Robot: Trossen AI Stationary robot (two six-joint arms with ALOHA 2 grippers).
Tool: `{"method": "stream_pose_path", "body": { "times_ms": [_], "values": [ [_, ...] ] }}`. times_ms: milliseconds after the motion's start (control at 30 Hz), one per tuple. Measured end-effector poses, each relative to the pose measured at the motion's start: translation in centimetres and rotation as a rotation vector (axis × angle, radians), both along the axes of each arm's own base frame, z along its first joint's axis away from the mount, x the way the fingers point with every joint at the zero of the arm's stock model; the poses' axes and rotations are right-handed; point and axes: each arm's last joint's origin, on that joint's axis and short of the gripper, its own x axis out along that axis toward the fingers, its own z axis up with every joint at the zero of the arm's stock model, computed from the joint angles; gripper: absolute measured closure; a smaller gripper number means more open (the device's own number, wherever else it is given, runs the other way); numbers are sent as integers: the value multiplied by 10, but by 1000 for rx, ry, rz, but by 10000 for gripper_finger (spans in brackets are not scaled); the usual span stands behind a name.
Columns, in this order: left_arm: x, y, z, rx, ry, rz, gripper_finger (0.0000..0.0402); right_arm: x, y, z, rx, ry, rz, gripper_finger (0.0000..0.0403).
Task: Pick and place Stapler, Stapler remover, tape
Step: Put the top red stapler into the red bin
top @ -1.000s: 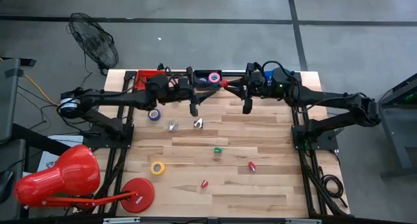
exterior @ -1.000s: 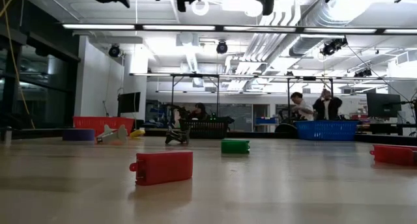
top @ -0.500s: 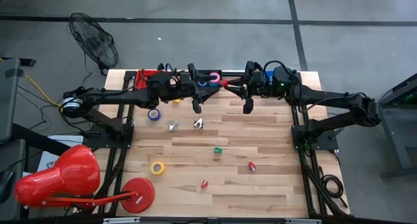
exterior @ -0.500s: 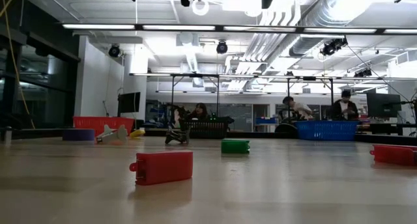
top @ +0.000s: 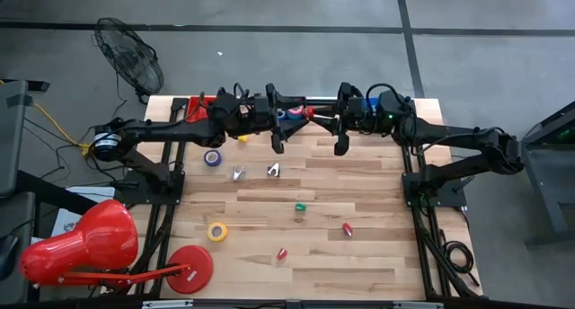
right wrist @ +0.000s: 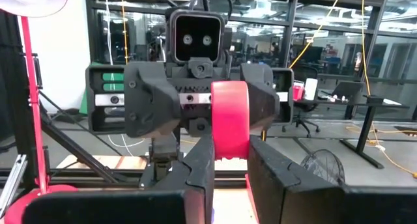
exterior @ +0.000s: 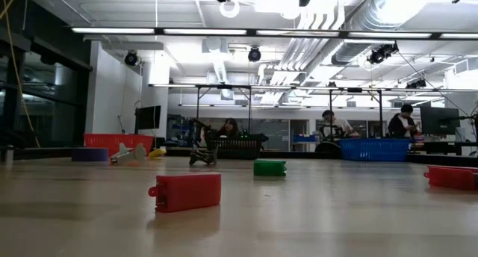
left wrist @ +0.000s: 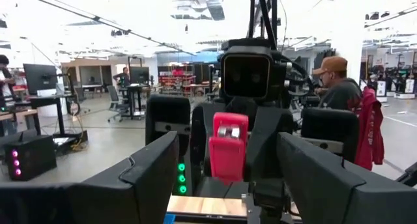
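A red stapler [top: 308, 114] hangs in the air over the far bins, with my right gripper [top: 318, 117] shut on it. My left gripper [top: 293, 113] faces it from the table's left, open; its fingers [right wrist: 153, 107] stand on either side of the stapler's free end and I see no touch. On the table lie a blue tape [top: 212, 157], a yellow tape [top: 216, 231], two metal stapler removers [top: 237, 172] [top: 273, 170], a green stapler [top: 300, 207] and two more red staplers [top: 347, 229] [top: 281, 253]. My right gripper pinches the red stapler by its two flat sides [right wrist: 229, 149] between its two fingers. The fingers come level from the table's right. The stapler is lifted clear, and its free end [left wrist: 227, 142] sticks out past the fingertips toward my left gripper.
Along the far edge stand a red bin [top: 202, 102], a black bin [exterior: 237, 146] and a blue bin [exterior: 373, 149]. A red desk lamp [top: 81, 246] with its disc base [top: 190, 269] takes the near left corner. People stand in the room beyond.
My left gripper has gone toward the table's right edge and a little up, closing in on the stapler that my right gripper holds. It now covers part of the pink tape in the black bin. My right gripper has kept its place.
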Motion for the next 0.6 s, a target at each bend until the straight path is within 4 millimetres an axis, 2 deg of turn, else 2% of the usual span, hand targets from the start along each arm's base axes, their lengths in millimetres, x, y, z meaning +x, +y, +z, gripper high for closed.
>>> {"method": "stream_pose_path", "body": {
  "times_ms": [333, 600],
  "values": [
    [0, 0, 2, 4, -5, 0, 149, 0, 0, 0, 0, 1, 2, 344],
    [0, 0, 2, 12, -2, 3, 149, 15, -2, -12, 4, 8, 8, 344]
  ]
}}
